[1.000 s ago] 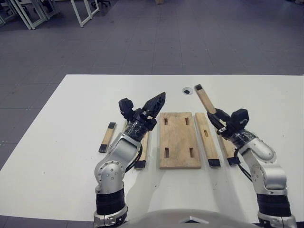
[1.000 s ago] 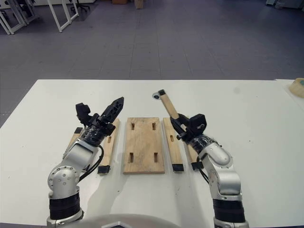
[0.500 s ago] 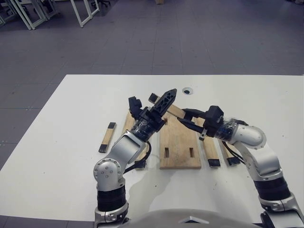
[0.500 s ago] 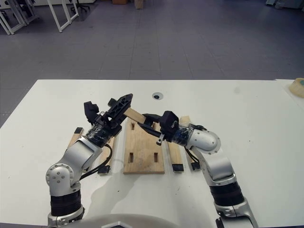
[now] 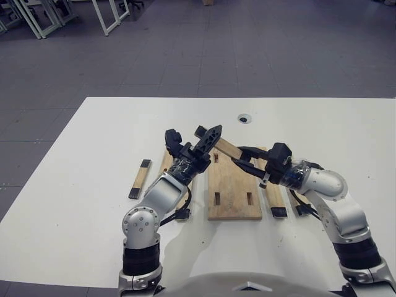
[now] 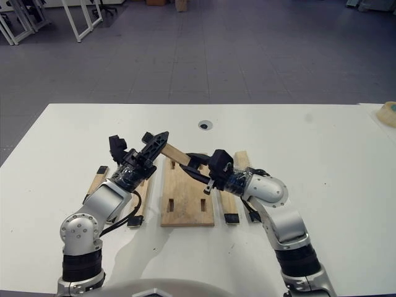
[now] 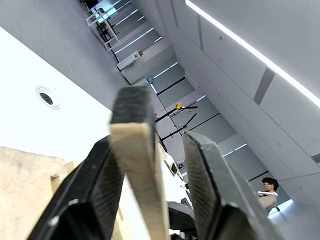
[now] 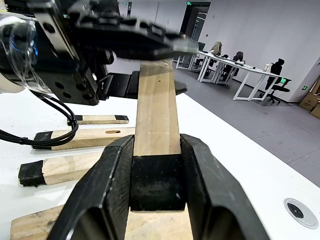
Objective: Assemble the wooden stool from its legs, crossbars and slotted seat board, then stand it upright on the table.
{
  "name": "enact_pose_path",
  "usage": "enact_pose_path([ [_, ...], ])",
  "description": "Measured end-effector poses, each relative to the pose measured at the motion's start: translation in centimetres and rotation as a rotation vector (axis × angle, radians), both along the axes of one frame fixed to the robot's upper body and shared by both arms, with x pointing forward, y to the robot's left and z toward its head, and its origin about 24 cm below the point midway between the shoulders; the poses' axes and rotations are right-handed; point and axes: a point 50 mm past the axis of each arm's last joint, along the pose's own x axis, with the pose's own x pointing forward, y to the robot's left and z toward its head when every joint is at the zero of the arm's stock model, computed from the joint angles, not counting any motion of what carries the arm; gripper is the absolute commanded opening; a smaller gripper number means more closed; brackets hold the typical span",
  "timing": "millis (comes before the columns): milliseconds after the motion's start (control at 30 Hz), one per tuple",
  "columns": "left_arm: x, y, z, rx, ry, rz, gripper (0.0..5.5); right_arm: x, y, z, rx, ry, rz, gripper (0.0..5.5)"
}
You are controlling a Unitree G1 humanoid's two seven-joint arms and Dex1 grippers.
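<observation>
Head: the pale slotted wooden seat board (image 5: pixel 234 199) lies flat on the white counter (image 5: pixel 80 154), loose black-tipped wooden bars (image 5: pixel 139 178) beside it; nothing looks joined. Left wrist: left pincer (image 7: pixel 150 140) apart, straddling a black-capped wooden leg (image 7: pixel 132 150). Right wrist: right pincer (image 8: pixel 156 150) clamped on its capped end.

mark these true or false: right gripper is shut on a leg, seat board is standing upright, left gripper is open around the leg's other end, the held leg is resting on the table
1. The right gripper is shut on a leg. True: it clamps the leg's black-capped end.
2. The seat board is standing upright. False: it lies flat on the table, slots facing up.
3. The left gripper is open around the leg's other end. True: a gap shows beside the wood.
4. The held leg is resting on the table. False: it is held in the air above the seat board.
</observation>
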Motion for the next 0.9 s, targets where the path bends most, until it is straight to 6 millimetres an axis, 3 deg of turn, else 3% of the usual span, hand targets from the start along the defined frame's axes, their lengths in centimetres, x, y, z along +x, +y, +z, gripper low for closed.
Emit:
enact_pose_path([
  [200, 0.2, 0.0, -0.5, -0.016, 0.029, 0.021, 0.55, 0.0, -0.2, -0.3, -0.033, 0.002, -0.012, 1.31],
  [400, 0.3, -0.2, -0.7, -0.029, 0.043, 0.021, 0.48, 0.1, -0.3, -0.5, -0.059, -0.008, -0.020, 1.31],
  [433, 0.3, -0.2, -0.7, -0.028, 0.045, 0.020, 0.48, 0.1, -0.3, -0.6, -0.067, -0.014, -0.022, 1.68],
  [667, 0.8, 1.2, -1.8, 0.039, 0.104, 0.108, 0.41, 0.1, -0.3, -0.5, -0.077, -0.033, -0.030, 2.76],
  [767, 1.2, 2.9, -1.5, 0.056, 0.082, 0.192, 0.41, 0.3, -0.9, -0.9, -0.128, -0.034, -0.069, 2.77],
  [833, 1.6, 5.3, -0.9, 0.123, 0.042, 0.297, 0.41, 0.3, -1.5, -1.7, -0.150, -0.008, -0.109, 2.77],
  [900, 1.6, 7.6, -0.2, 0.286, -0.014, 0.393, 0.41, 0.5, -2.0, -2.2, -0.158, 0.009, -0.149, 2.77],
])
